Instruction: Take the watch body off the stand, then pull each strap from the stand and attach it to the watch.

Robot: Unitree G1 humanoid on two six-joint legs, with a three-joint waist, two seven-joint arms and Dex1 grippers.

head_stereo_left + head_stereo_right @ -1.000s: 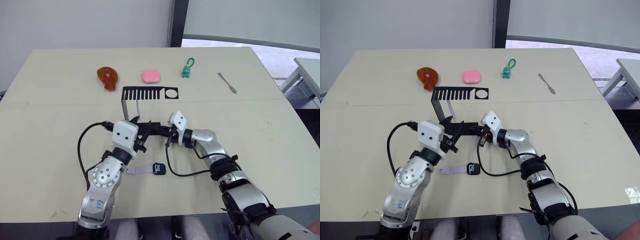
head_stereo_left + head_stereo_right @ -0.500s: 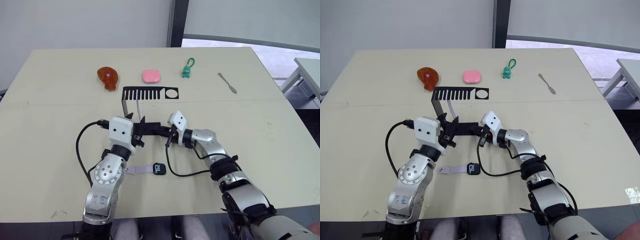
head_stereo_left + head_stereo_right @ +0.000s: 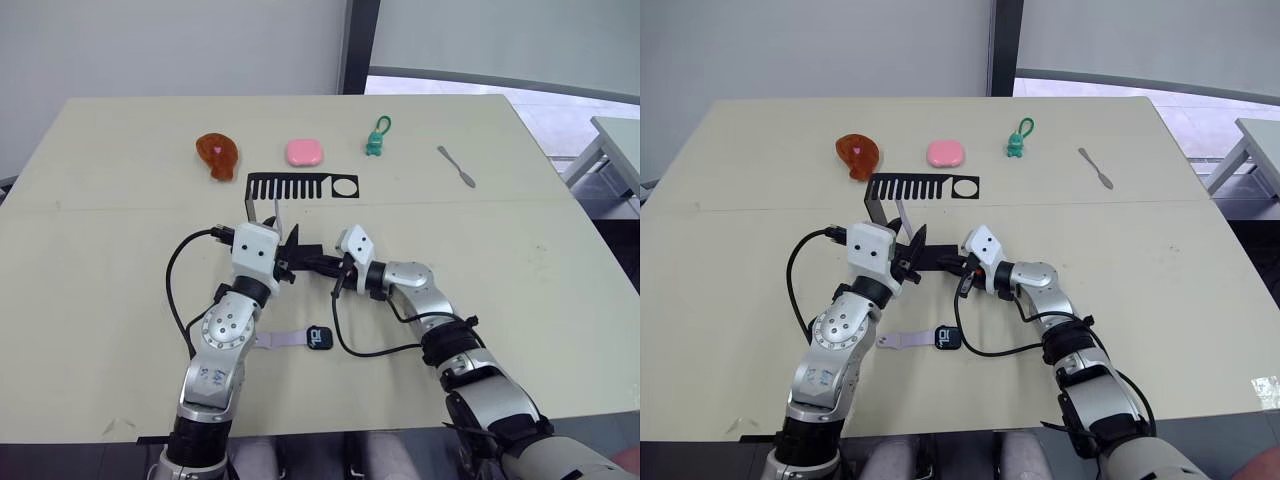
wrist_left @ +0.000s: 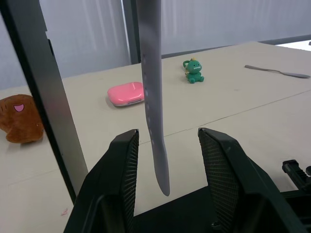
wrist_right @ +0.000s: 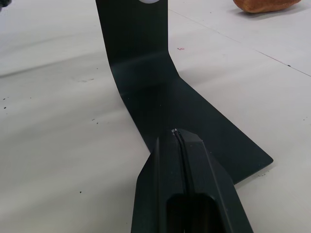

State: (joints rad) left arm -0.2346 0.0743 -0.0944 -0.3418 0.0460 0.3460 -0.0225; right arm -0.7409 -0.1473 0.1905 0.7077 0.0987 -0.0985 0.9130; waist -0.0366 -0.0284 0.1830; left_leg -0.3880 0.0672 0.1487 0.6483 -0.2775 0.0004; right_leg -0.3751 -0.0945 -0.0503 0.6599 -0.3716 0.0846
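The black stand is upright mid-table, and one pale strap hangs from its slotted top bar. In the left wrist view the strap hangs down between the fingers of my open left gripper, beside the stand's upright. My left gripper is raised well above the stand's base. My right gripper is shut, its tip resting on the stand's flat base. The watch body lies on the table nearer to me, with the other strap joined to its left side.
Along the far side of the table lie a brown toy, a pink case, a green keychain figure and a grey metal tool. Black cables loop from both wrists. Another table's corner is at the far right.
My left gripper has moved forward and to the right, up to the hanging strap at the stand. The right gripper stays on the base, and the watch has not moved.
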